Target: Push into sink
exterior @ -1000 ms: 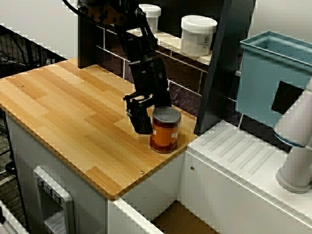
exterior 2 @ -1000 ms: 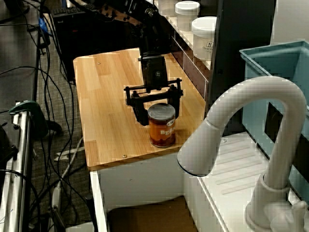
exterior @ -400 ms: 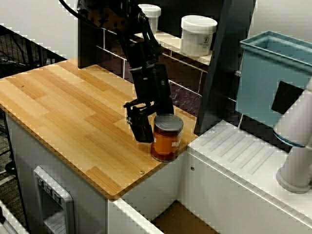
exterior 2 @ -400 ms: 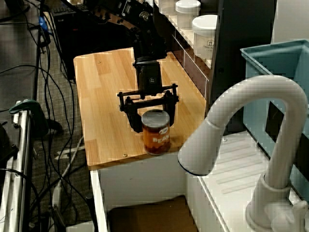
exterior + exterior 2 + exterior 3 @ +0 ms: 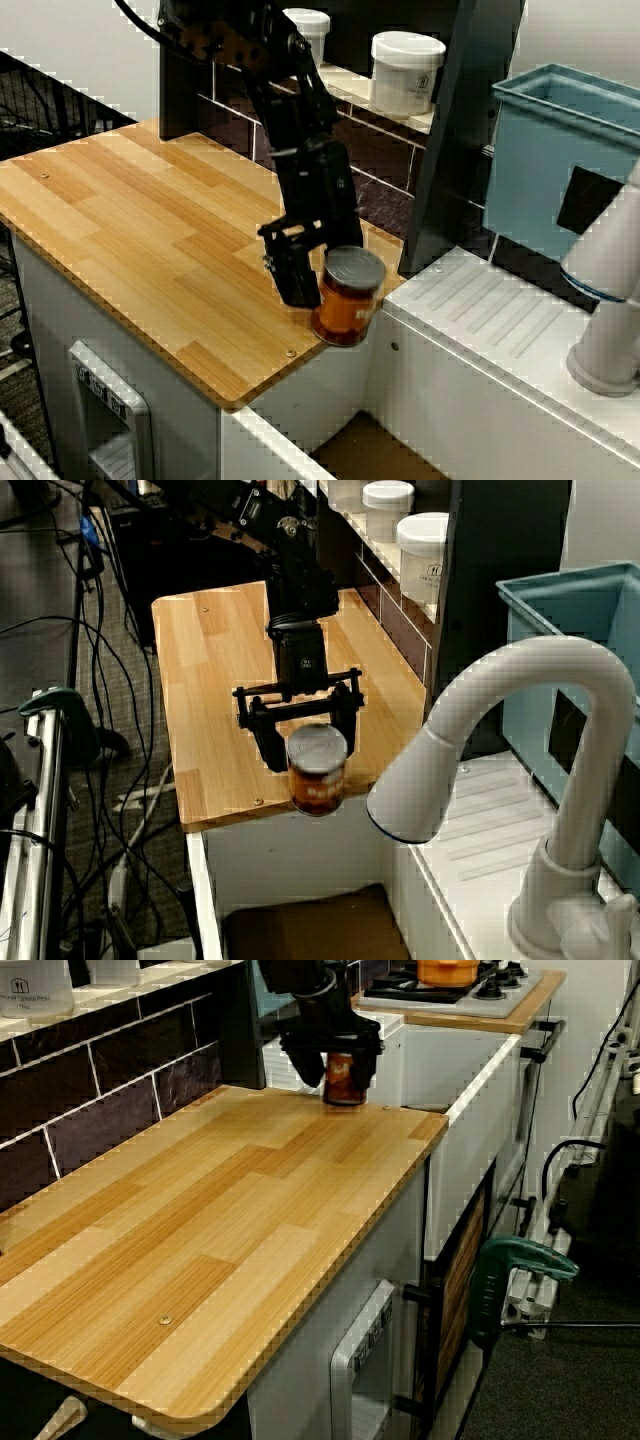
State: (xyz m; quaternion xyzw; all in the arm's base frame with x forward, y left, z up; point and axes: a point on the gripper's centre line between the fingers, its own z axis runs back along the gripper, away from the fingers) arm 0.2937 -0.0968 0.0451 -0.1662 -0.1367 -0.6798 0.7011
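Note:
An orange can (image 5: 348, 297) with a grey lid sits at the corner of the wooden counter (image 5: 150, 220) nearest the sink, overhanging the edge and tipped toward it. The view from the faucet side has the can (image 5: 317, 772) above the sink's brown floor (image 5: 310, 925). My black gripper (image 5: 312, 272) stands right behind the can, open, its near finger (image 5: 295, 280) against the can's side and the far finger hidden. From the counter's far end, the can (image 5: 344, 1078) shows under the gripper (image 5: 325, 1060), in front of the sink's white wall (image 5: 435, 1065).
A white faucet (image 5: 520, 740) arches over the sink. A ribbed white draining surface (image 5: 500, 310) and a light blue bin (image 5: 560, 170) lie beyond it. White jars (image 5: 405, 70) stand on the tiled ledge. A stove with an orange pot (image 5: 450, 970) is past the sink.
The gripper has moved toward the counter's sink-side edge, pushing the can along. The can stood upright on the wood before; now it overhangs the edge and tilts.

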